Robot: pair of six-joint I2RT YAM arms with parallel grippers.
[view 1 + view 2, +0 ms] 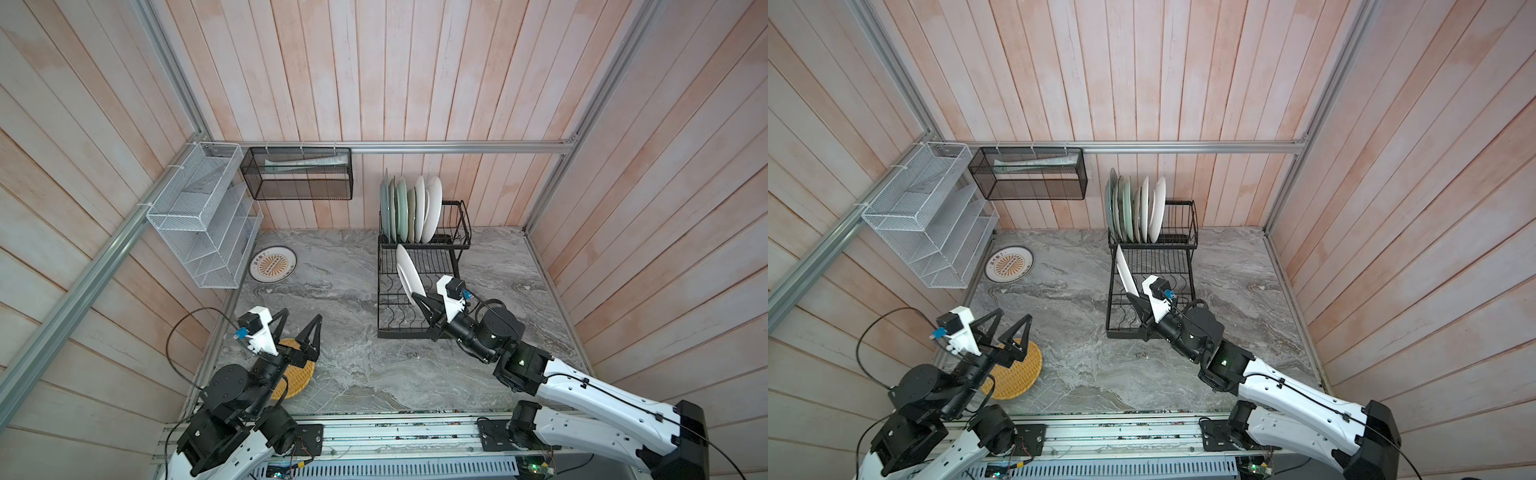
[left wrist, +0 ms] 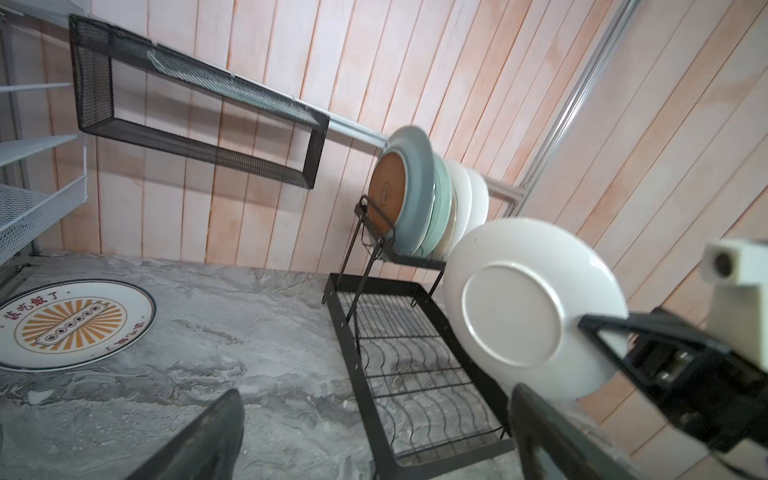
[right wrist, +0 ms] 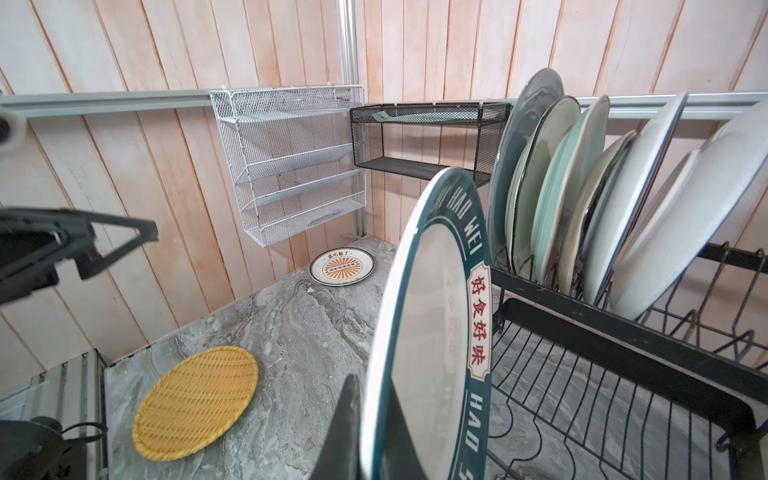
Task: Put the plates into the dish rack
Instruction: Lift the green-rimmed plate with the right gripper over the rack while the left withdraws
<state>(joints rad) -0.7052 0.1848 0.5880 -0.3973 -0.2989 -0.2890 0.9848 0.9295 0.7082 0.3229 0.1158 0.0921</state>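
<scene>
The right gripper (image 1: 417, 297), jaws clamped on a teal-banded plate (image 3: 432, 316), holds it on edge over the lower tier of the dish rack (image 1: 398, 332); the left gripper (image 1: 302, 314), jaws apart, hovers above the yellow plate (image 1: 301, 379).

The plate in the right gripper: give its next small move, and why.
Probably carry the plate up and to the right, toward the free slots of the dish rack's upper tier: the right gripper is shut on its rim, and it hangs tilted short of those slots.

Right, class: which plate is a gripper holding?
The teal-rimmed lettered plate, clamped on edge in the right gripper over the lower tier of the rack. The rest stand in the upper tier or lie flat on the table.
</scene>
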